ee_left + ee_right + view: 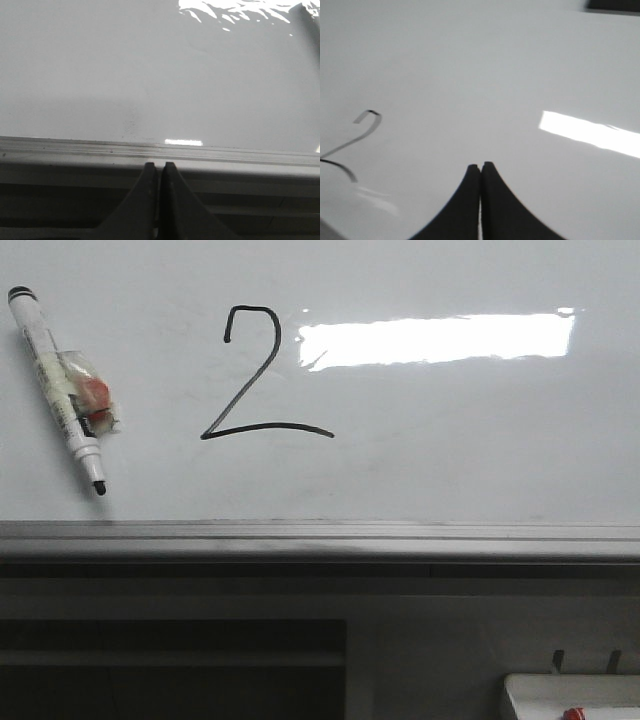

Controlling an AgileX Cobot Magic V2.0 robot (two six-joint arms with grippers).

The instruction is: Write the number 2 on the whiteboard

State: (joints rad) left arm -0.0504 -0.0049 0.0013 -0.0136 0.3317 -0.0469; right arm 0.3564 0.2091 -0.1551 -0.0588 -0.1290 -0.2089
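The number 2 (255,375) is drawn in thin black line on the whiteboard (450,450), left of a bright light reflection. It also shows small at the edge of the right wrist view (355,145). A marker (60,390) with a black cap and tip lies on the board at the far left, uncapped tip toward the rail, with a clear wrapper and red bit on it. My left gripper (160,166) is shut and empty over the grey bottom rail (225,155). My right gripper (480,167) is shut and empty over bare board (495,75). Neither gripper shows in the front view.
The grey metal rail (320,538) runs along the board's near edge. Below it is a dark shelf area. A small white tray (570,695) with a red item (572,714) stands at the bottom right.
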